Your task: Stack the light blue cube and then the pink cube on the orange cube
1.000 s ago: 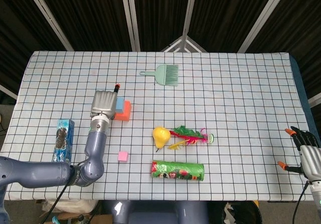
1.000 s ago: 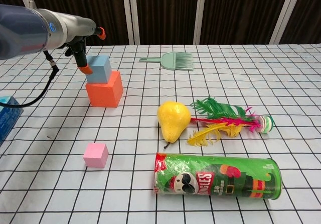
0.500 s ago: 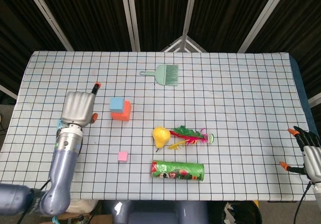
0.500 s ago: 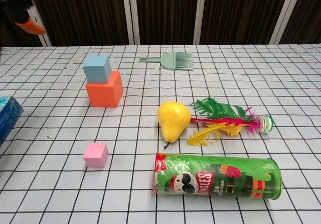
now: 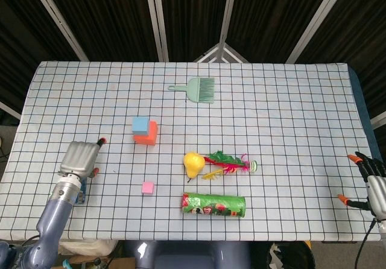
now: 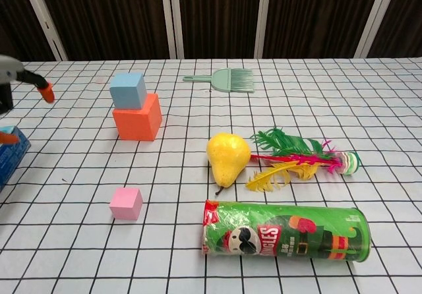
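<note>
The light blue cube (image 5: 140,125) (image 6: 128,89) sits on top of the orange cube (image 5: 148,134) (image 6: 137,120), left of the table's middle. The pink cube (image 5: 147,188) (image 6: 126,203) lies alone nearer the front edge, below the stack. My left hand (image 5: 80,158) (image 6: 13,89) hovers at the table's left side, well left of both cubes, fingers apart and empty. My right hand (image 5: 369,181) hangs off the right front corner, open with nothing in it.
A blue box (image 6: 10,154) lies under the left hand at the left edge. A yellow pear (image 5: 192,163), a feather shuttlecock (image 5: 232,162) and a green chips can (image 5: 214,204) lie right of the pink cube. A green brush (image 5: 196,90) rests at the back.
My left hand let go of the light blue cube on the orange cube, then drew back left and toward the front edge. The right hand barely moved.
</note>
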`<action>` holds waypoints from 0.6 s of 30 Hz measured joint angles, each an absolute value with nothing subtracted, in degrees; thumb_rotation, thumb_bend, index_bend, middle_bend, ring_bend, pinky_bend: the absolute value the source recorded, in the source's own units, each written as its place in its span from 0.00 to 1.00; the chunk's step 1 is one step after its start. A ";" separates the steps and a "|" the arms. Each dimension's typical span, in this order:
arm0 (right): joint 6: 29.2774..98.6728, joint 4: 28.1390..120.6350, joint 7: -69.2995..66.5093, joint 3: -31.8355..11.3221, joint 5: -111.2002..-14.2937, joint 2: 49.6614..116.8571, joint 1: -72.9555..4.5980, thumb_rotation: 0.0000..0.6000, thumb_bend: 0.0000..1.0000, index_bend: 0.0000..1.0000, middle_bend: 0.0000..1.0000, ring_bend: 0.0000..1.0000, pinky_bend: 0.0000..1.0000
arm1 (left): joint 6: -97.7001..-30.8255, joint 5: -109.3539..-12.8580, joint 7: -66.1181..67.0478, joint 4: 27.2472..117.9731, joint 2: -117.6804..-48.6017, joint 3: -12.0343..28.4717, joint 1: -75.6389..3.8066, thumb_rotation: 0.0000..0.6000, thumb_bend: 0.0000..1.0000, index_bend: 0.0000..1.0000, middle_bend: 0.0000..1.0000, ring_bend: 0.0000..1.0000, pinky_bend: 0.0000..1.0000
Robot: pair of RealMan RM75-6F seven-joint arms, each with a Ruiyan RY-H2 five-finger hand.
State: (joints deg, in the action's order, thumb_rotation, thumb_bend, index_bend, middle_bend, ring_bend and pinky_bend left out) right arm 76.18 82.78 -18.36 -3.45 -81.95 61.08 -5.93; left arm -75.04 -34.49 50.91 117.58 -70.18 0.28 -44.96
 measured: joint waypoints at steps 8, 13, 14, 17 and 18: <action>75.54 82.67 -18.25 -3.35 -82.16 61.21 -6.29 1.00 0.15 0.14 0.09 0.10 0.05 | -72.24 -31.65 53.98 113.75 -76.05 -0.63 -46.42 1.00 0.29 0.28 0.89 0.74 0.85; 75.31 82.74 -17.90 -3.32 -82.26 61.35 -6.48 1.00 0.15 0.14 0.09 0.10 0.05 | -72.84 -31.83 54.14 115.81 -76.46 -0.26 -46.75 1.00 0.29 0.31 0.90 0.75 0.85; 75.22 82.77 -17.86 -3.29 -82.26 61.36 -6.51 1.00 0.15 0.14 0.09 0.10 0.05 | -73.01 -32.03 54.26 116.12 -76.61 -0.25 -46.81 1.00 0.29 0.31 0.90 0.75 0.85; 74.88 82.82 -17.75 -3.25 -82.13 61.38 -6.62 1.00 0.15 0.14 0.09 0.10 0.05 | -73.32 -32.02 54.93 116.48 -77.52 -0.20 -47.15 1.00 0.29 0.31 0.90 0.75 0.85; 74.75 82.82 -17.71 -3.25 -82.03 61.37 -6.65 1.00 0.15 0.14 0.09 0.10 0.05 | -73.37 -31.99 55.16 116.52 -77.89 -0.19 -47.27 1.00 0.29 0.31 0.90 0.75 0.85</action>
